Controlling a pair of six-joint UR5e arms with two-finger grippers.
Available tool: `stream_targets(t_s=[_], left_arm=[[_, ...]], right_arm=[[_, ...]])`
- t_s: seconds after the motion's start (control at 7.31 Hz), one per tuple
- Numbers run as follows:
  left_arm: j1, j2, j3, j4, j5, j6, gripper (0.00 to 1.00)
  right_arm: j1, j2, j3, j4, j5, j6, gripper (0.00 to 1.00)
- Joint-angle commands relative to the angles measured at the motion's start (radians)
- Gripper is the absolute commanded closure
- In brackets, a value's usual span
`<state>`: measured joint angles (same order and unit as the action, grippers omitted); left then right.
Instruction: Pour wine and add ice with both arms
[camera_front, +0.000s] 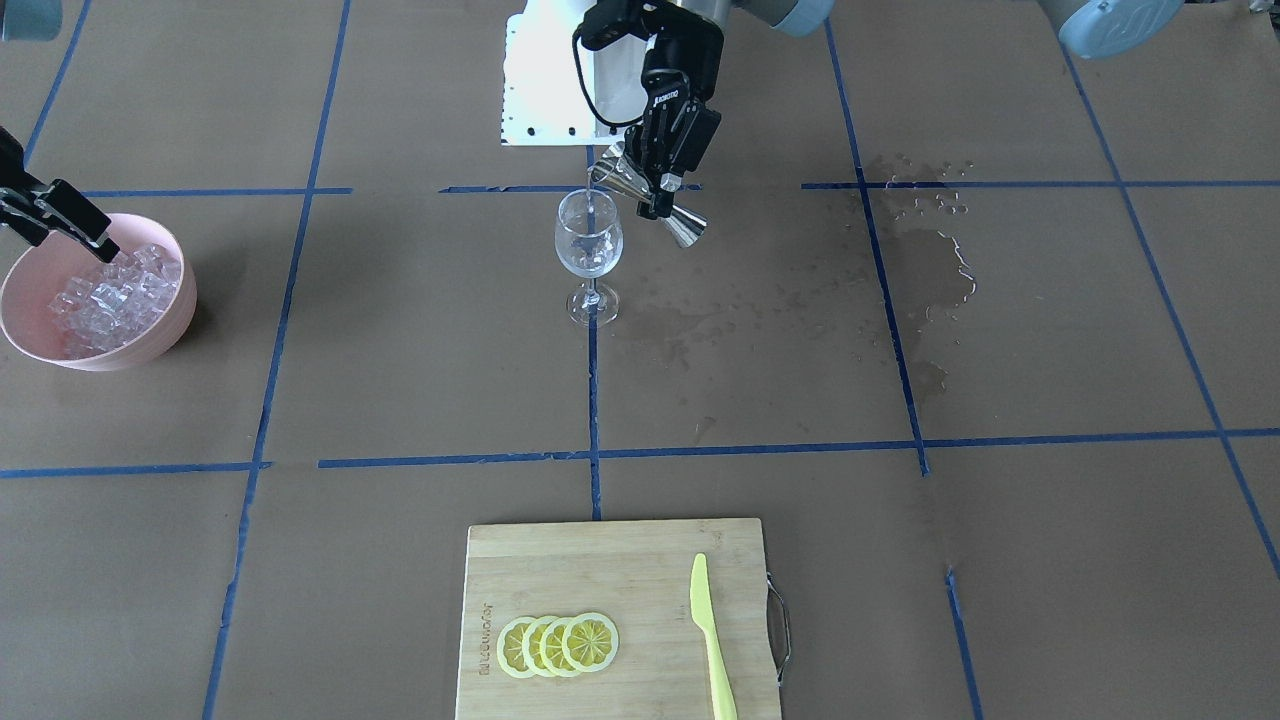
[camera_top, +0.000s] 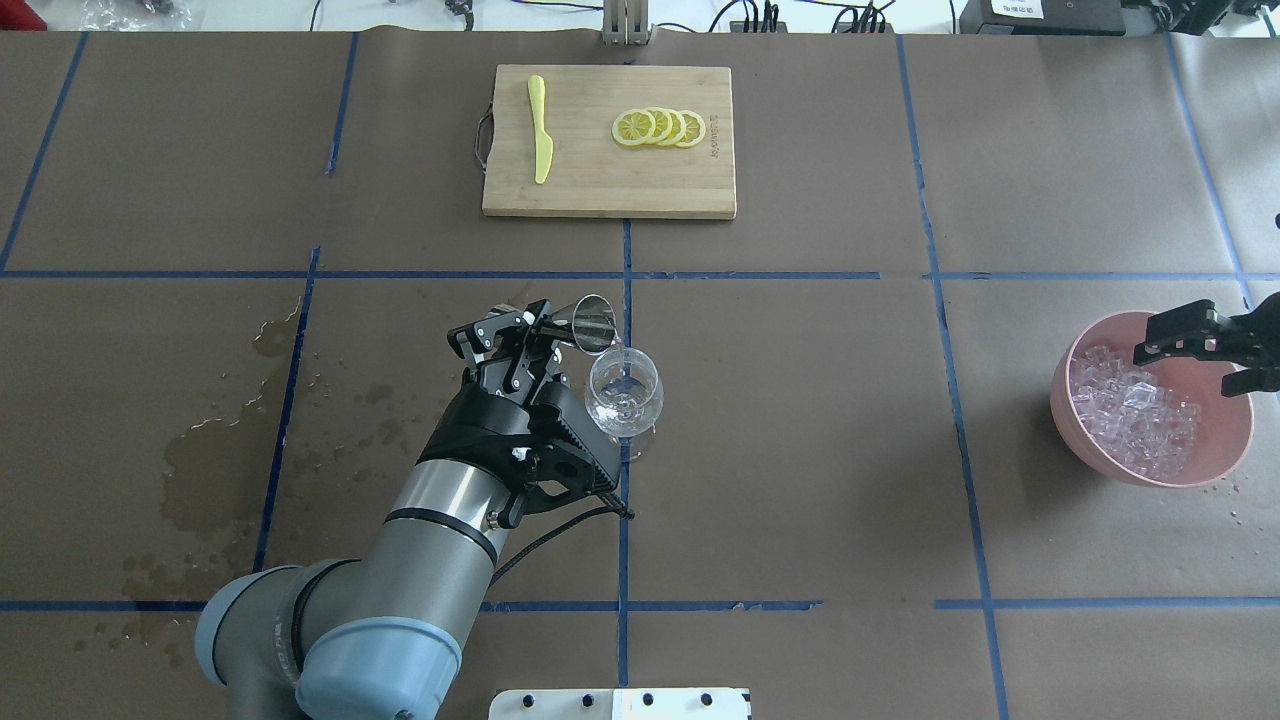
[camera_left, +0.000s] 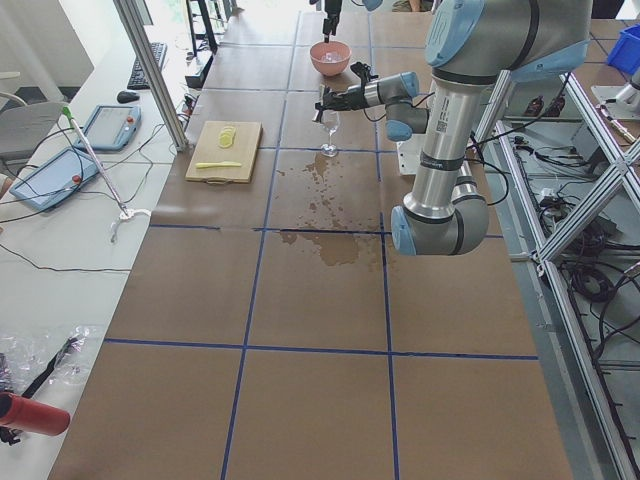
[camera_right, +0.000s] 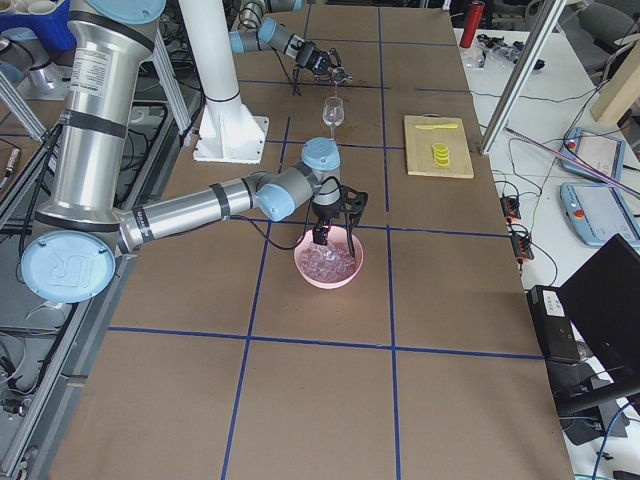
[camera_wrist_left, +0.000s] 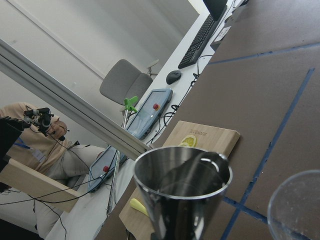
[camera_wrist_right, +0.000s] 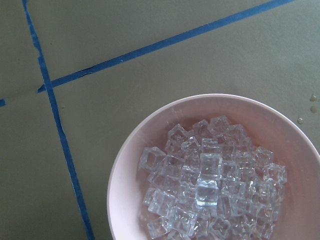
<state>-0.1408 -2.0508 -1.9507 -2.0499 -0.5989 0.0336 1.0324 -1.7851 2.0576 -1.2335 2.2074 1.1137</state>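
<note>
My left gripper (camera_top: 535, 330) is shut on a steel jigger (camera_top: 595, 322) and holds it tipped, its mouth over the rim of a clear wine glass (camera_top: 624, 390) at the table's middle. In the front-facing view the jigger (camera_front: 686, 227) leans down toward the glass (camera_front: 589, 245). The wine is too clear to make out. The left wrist view shows the jigger's mouth (camera_wrist_left: 182, 185) beside the glass rim (camera_wrist_left: 297, 205). My right gripper (camera_top: 1190, 365) is open and empty just above the ice (camera_top: 1135, 415) heaped in a pink bowl (camera_top: 1225, 455). The ice (camera_wrist_right: 210, 185) is at the lower right of the right wrist view.
A wooden cutting board (camera_top: 600, 190) at the far middle holds lemon slices (camera_top: 660, 127) and a yellow knife (camera_top: 540, 140). Wet patches (camera_top: 215, 450) darken the paper on my left side. The white base plate (camera_top: 620, 703) lies at the near edge.
</note>
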Motion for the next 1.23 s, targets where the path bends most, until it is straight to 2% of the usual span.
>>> stream_targets(t_s=[0.0,0.55,1.09], left_arm=[[0.0,0.0,0.001,0.001,0.001,0.075,1.0],[0.001,0.003,0.009,0.001,0.036,0.196,1.0],[-0.002,0.0,0.004,0.002,0.067,0.423,1.0]], right_arm=[[0.0,0.001,0.001,0.0,0.0,0.0,0.0],[-0.003,0.001,-0.001,0.0,0.002,0.0,0.0],[-0.005,0.001,-0.001,0.0,0.003,0.0,0.0]])
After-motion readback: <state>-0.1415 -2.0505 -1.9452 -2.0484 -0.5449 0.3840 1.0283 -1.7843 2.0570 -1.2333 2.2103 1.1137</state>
